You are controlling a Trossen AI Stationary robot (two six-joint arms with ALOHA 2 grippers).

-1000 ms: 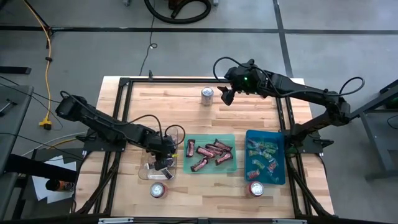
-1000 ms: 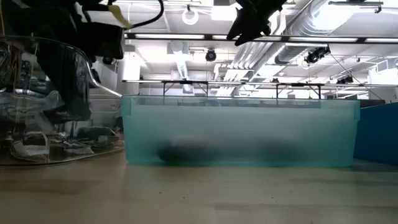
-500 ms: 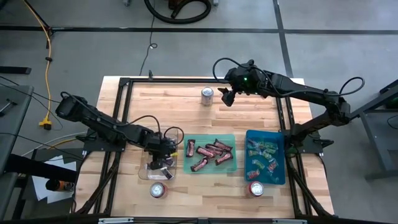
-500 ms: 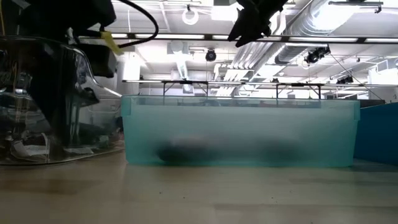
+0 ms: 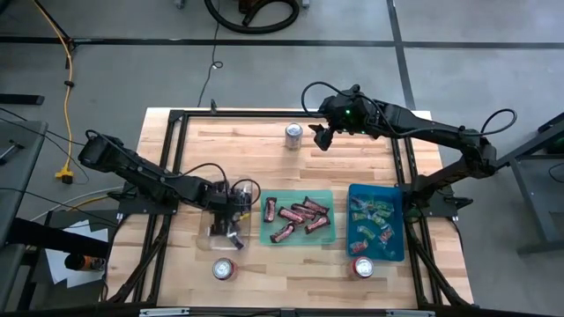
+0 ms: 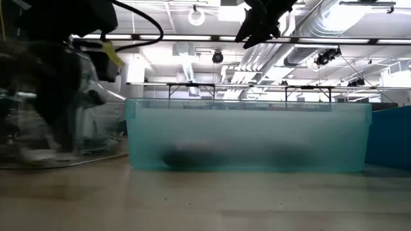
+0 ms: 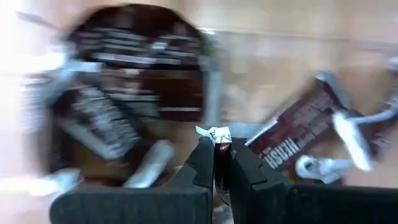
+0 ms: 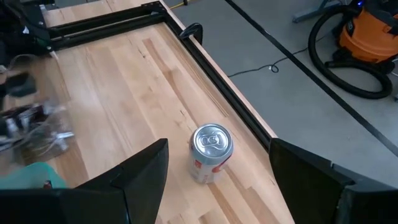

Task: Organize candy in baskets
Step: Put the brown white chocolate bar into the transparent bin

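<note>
Clear basket point(image 6: 45, 102) and its candy point(image 7: 112, 118), motion-blurred.

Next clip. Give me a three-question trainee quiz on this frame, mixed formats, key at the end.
1. True or false: the right gripper is shut on the can at the far edge.
2. Multiple choice: the left gripper is pinching
A. a can
B. a candy wrapper
C. the green basket
3. Short answer: which basket holds the light green and pink candies?

Key:
1. False: it hangs open above the table beside the can.
2. B: its fingers are closed on a wrapper end over the clear basket.
3. The blue basket.
</note>
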